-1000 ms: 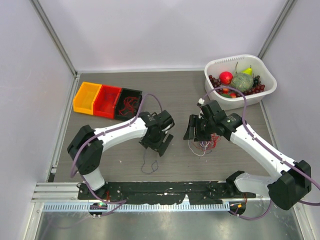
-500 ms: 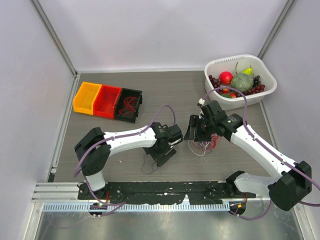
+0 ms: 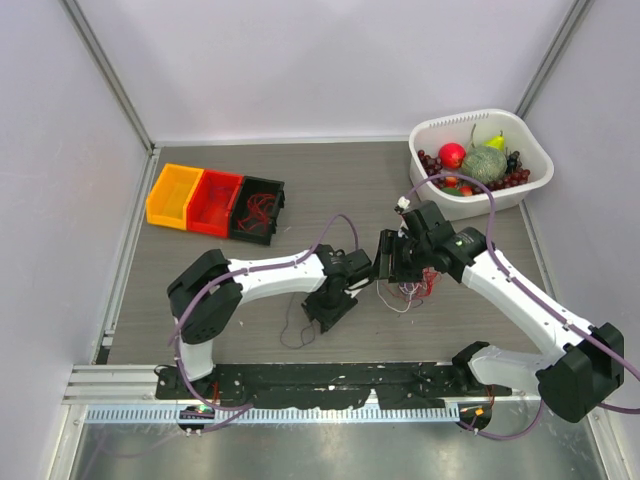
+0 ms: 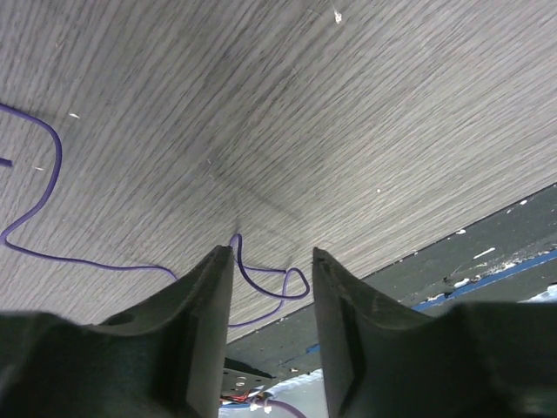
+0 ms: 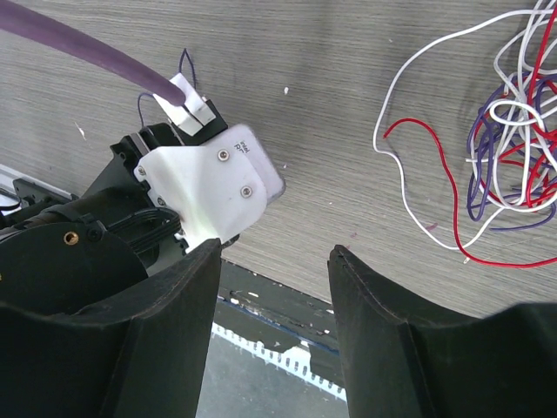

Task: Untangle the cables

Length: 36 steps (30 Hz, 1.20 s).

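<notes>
At the middle of the table (image 3: 330,190), near the front, the left gripper (image 4: 271,253) points down with its 2 fingers part way apart, 1 on each side of a loop of a loose purple wire (image 4: 57,150). It has hold of nothing yet. The right gripper (image 5: 274,247) hangs wide apart and holds nothing too. The tangle (image 5: 513,131) of red, white and purple wires lies on the table just beside it, off to one side of its fingers. To do this step well, I think the left gripper should go low until its tips nearly touch the wood, then squeeze so the thin wire cannot slip out. It is hard to tell if this purple wire joins the tangle, so pull slowly and watch. The 2 arms are close together, so each should move away from the other. The dark rail (image 3: 330,378) at the front edge is near the left gripper, so pull up or back, not forward. There is bare table toward the bins (image 3: 215,200); the basket (image 3: 480,208) sits well apart.
</notes>
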Each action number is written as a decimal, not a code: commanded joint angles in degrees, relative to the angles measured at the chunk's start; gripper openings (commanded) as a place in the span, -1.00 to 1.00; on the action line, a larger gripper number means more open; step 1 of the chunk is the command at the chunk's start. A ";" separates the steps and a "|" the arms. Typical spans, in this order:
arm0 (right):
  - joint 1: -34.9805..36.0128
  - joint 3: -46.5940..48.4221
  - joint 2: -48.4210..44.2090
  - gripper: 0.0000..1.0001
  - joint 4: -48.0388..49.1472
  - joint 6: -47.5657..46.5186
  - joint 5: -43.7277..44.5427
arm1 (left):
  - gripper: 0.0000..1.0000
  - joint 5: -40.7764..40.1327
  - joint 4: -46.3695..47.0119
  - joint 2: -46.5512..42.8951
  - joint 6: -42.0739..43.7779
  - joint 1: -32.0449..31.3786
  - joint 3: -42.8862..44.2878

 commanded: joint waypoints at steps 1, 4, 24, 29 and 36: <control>0.05 1.17 -2.16 0.15 0.69 -0.45 0.67 | 0.07 -0.39 0.21 -1.37 -1.01 -0.05 0.50; 0.13 0.81 -2.25 0.15 0.69 -0.54 0.67 | 0.49 -3.29 -0.41 -2.87 -1.44 0.04 0.15; -0.04 2.04 -0.67 0.14 1.75 -0.80 0.14 | -0.77 -4.52 1.53 -4.98 -5.32 0.04 -3.20; 0.05 1.96 -1.28 0.14 1.31 -0.63 0.93 | -1.00 -11.99 -0.84 -10.07 -5.84 0.65 1.01; 0.13 2.31 -0.50 0.14 1.31 -0.89 1.29 | -1.00 -13.50 -1.20 -21.23 -7.86 9.68 6.55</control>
